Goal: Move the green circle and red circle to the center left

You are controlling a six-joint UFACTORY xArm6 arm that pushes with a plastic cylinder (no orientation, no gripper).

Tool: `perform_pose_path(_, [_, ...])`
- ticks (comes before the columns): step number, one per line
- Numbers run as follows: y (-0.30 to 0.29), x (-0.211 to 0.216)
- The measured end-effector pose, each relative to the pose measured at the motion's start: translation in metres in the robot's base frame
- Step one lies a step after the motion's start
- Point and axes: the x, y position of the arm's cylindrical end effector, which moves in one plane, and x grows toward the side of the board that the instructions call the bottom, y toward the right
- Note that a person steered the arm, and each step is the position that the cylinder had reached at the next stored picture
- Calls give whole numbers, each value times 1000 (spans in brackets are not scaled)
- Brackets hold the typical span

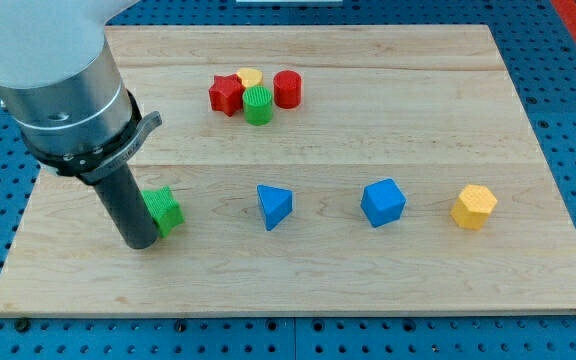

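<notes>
Nearest the view's bottom, my tip (140,243) sits planted on the wooden surface (298,280), low on the view's left, and it touches a green block (164,211) on that block's left side; its shape is hard to call, half hidden by the rod. No end effector with jaws here, just the rod, so nothing is spread or pinching.

Along the same row, going right: a blue triangular block (274,206), a blue cube (382,202), and a yellow block (473,207), well apart from one another.

Now up toward the view's top, there's the tight cluster: the green circle (258,104) in front, the red circle (287,89) just to its right, a red star (226,95) on its left, and a yellow block (249,77) tucked behind. All four look to be touching or nearly so.

That's the danger, I'd say. The two task blocks are still far from center left, and they're packed against the star and the yellow one. A push into that huddle could drag the wrong pieces along, or split the circles apart. And the green block at my tip could get shoved off course as I leave.

Brands, labels, writing? None readable anywhere.
</notes>
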Motion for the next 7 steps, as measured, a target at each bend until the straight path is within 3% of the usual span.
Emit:
perform_pose_path(2, [32,-5])
perform_pose_path(4, [-102,-47])
perform_pose_path(5, [-113,-107])
perform_pose_path(7, [113,-143])
